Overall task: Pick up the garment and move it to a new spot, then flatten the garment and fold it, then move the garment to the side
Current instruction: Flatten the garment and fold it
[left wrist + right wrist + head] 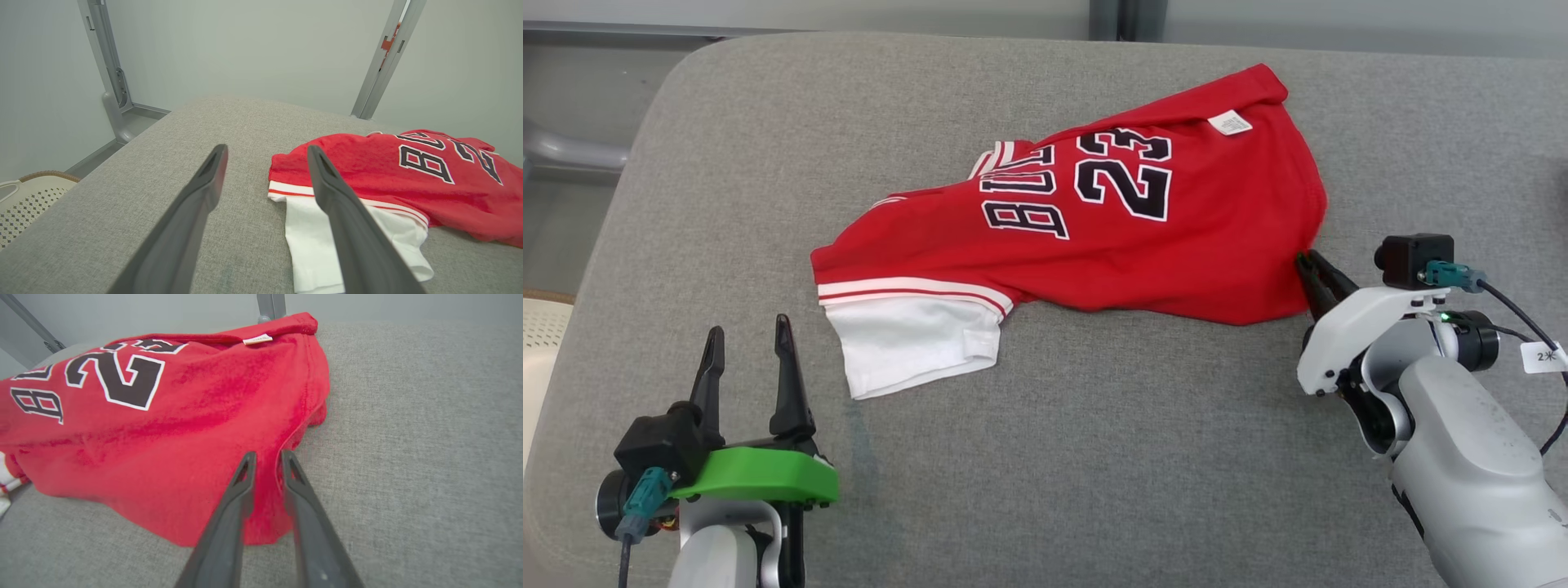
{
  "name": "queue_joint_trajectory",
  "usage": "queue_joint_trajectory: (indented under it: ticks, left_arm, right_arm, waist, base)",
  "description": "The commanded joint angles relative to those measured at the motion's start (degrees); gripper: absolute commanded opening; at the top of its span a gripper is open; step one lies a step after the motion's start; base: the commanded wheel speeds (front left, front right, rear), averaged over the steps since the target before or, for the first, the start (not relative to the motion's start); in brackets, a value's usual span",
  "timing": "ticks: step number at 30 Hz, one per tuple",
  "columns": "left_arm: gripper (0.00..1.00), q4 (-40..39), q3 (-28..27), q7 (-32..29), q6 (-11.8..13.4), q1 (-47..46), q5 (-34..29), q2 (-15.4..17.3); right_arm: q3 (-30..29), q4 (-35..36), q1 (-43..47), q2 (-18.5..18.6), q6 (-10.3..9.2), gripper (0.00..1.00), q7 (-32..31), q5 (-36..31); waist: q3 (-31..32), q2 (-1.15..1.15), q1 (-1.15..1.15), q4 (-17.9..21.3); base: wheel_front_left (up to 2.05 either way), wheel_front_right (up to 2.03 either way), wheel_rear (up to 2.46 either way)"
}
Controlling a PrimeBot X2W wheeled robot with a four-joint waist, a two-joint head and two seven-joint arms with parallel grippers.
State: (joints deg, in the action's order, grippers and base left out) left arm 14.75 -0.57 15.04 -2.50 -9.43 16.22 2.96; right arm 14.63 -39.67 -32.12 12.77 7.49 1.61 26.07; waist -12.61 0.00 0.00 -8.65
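Left pincer [750, 327] spread, idle; right pincer [267, 455] nipping garment [1111, 220] edge.
Thin bite may slip when lifted, dropping it.

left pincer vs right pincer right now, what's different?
The left pincer stands wide open; the right pincer is pinched narrow on the red jersey at its edge. The left pincer sits apart from the jersey, short of its white sleeve; the right pincer touches the fabric. Both have long dark fingers pointing toward the jersey.
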Motion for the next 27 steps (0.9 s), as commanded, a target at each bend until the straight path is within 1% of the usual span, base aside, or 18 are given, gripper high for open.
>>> queue_joint_trajectory:
  ticks: [1, 5, 9, 16, 19, 22, 27]
  left_arm:
    - [1.0, -0.32, -0.29, 0.16, 0.26, 0.95, -0.74, -0.03]
    - [1.0, -0.53, -0.07, 0.16, 0.42, 1.15, 0.01, -0.04]
    - [1.0, -0.82, 0.15, 0.16, 0.65, 1.34, 0.44, -0.04]
    - [1.0, -1.12, 0.01, 0.16, 0.96, 1.56, 0.87, -0.04]
    - [1.0, -1.15, 0.65, 0.16, 0.86, 0.84, 1.26, -0.04]
    - [1.0, -0.96, 2.08, 0.16, 0.85, -0.21, 1.7, -0.04]
    - [1.0, -0.65, 4.68, 0.16, 1.23, -0.7, 2.88, -0.02]
  right_arm:
    - [0.87, 0.89, -0.58, 0.44, 0.0, 0.0, -0.01, 0.95]
    - [3.04, 3.75, -1.28, 1.81, 0.0, 0.0, 0.17, 2.19]
    - [3.93, 5.58, -1.95, 3.08, 0.0, 0.0, 0.19, 2.54]
    - [3.48, 6.04, -5.43, 3.58, 0.0, 0.0, 0.46, 1.98]
    - [3.36, 4.1, -8.76, 3.27, 0.0, 0.0, -0.48, 1.78]
    - [3.12, 0.18, -12.25, 2.94, 0.0, 0.0, -1.32, 1.15]
    - [0.94, -10.14, -17.53, 3.42, 0.0, 0.0, -0.13, -0.76]
  waist:
    - [0.12, 0.0, 0.0, 0.28]
    - [0.05, 0.0, 0.0, 0.49]
    - [-0.15, 0.0, 0.0, 0.45]
    - [-0.79, 0.0, 0.0, -0.03]
    - [-1.55, 0.0, 0.0, -0.84]
    - [-2.19, 0.0, 0.0, -2.34]
    - [-2.8, 0.0, 0.0, -5.5]
  base:
    - [0.0, 0.0, 0.0]
    - [0.0, 0.0, 0.0]
    - [0.0, 0.0, 0.0]
    - [0.0, 0.0, 0.0]
    - [0.0, 0.0, 0.0]
    - [0.0, 0.0, 0.0]
    - [0.0, 0.0, 0.0]
